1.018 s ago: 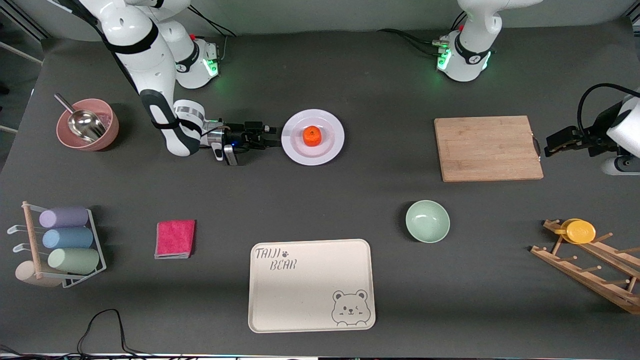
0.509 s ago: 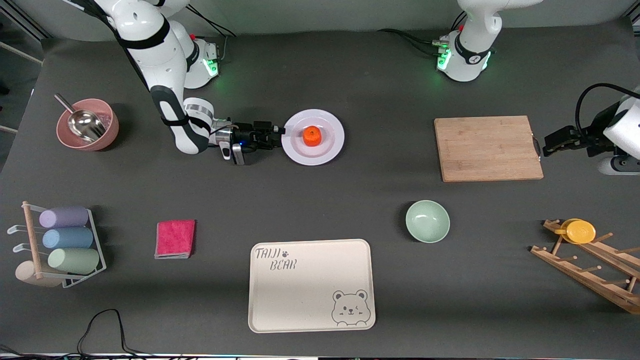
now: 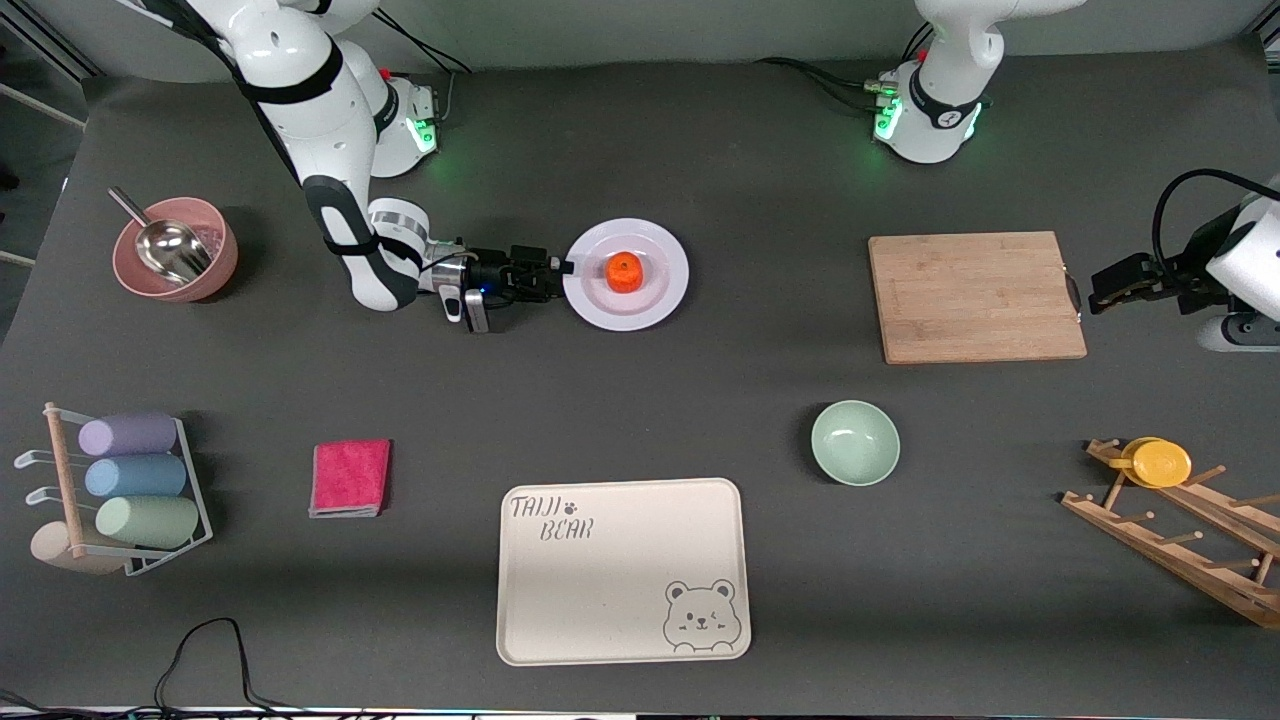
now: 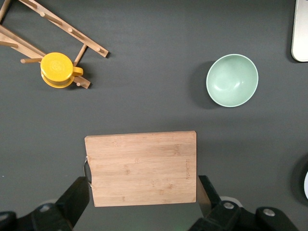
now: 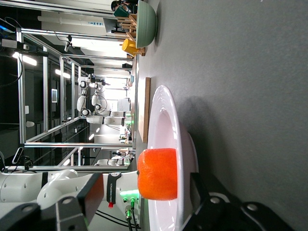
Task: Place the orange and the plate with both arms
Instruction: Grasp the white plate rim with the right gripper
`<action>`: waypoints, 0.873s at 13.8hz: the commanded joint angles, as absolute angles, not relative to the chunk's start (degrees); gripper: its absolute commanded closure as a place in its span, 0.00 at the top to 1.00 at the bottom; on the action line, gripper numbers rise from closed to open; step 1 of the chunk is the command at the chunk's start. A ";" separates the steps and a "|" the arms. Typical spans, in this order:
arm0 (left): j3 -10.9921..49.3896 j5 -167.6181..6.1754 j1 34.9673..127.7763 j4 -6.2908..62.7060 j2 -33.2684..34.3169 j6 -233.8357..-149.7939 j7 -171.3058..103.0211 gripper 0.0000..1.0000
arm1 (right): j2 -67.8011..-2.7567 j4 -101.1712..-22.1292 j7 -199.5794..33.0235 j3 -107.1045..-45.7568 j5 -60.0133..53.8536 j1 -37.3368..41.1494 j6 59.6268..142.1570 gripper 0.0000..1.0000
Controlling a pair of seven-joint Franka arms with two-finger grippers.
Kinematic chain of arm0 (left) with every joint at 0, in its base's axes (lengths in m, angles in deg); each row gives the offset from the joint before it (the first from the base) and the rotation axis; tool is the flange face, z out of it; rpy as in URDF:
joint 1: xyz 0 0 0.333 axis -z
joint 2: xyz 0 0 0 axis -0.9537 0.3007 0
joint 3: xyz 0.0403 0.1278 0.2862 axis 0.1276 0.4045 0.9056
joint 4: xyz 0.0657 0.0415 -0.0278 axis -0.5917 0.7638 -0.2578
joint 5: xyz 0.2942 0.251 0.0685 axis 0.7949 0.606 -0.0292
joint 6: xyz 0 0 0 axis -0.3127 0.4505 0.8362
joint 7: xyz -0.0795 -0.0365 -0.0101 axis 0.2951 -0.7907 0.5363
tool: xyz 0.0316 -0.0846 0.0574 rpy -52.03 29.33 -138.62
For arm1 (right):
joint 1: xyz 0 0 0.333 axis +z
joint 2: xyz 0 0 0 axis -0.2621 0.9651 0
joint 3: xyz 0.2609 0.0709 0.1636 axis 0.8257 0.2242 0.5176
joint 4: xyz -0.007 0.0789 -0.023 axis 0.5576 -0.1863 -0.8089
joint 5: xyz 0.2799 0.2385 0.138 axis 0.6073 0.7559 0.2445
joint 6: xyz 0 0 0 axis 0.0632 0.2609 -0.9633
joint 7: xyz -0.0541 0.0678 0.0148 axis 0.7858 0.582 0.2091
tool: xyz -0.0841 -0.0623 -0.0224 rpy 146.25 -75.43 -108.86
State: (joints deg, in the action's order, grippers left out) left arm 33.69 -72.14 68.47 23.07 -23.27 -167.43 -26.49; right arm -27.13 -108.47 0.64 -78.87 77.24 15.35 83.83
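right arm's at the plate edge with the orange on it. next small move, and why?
Probably close the right gripper on the plate rim. Its open fingers straddle the rim at the right arm's end, one above and one below in the right wrist view. The orange sits mid-plate, clear of them. The left gripper waits, open, over the cutting board.

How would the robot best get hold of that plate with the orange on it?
By its raised rim, coming in low and sideways from the right arm's end of the table. The plate lies flat, so only the thin rim offers a pinch, one finger over and one under. The right gripper is already at that edge, level with the orange.
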 commanded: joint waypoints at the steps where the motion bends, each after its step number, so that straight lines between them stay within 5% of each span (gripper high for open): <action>1: 34.18 -71.99 69.07 21.92 -22.90 -166.67 -26.81 1.00 | -24.73 -106.94 2.74 -78.63 79.25 16.18 84.50 0.41; 3: 34.10 -72.17 69.07 21.92 -22.81 -166.67 -26.73 1.00 | -24.64 -106.94 2.83 -78.54 79.25 16.18 84.50 0.29; 5: 34.10 -72.17 69.16 21.92 -22.81 -166.76 -26.55 1.00 | -24.29 -106.94 3.71 -78.54 79.25 16.10 84.50 0.00; 12: 35.67 -72.17 71.52 21.84 -22.55 -167.11 -26.37 1.00 | -24.03 -106.86 1.87 -78.54 79.25 15.48 83.80 0.00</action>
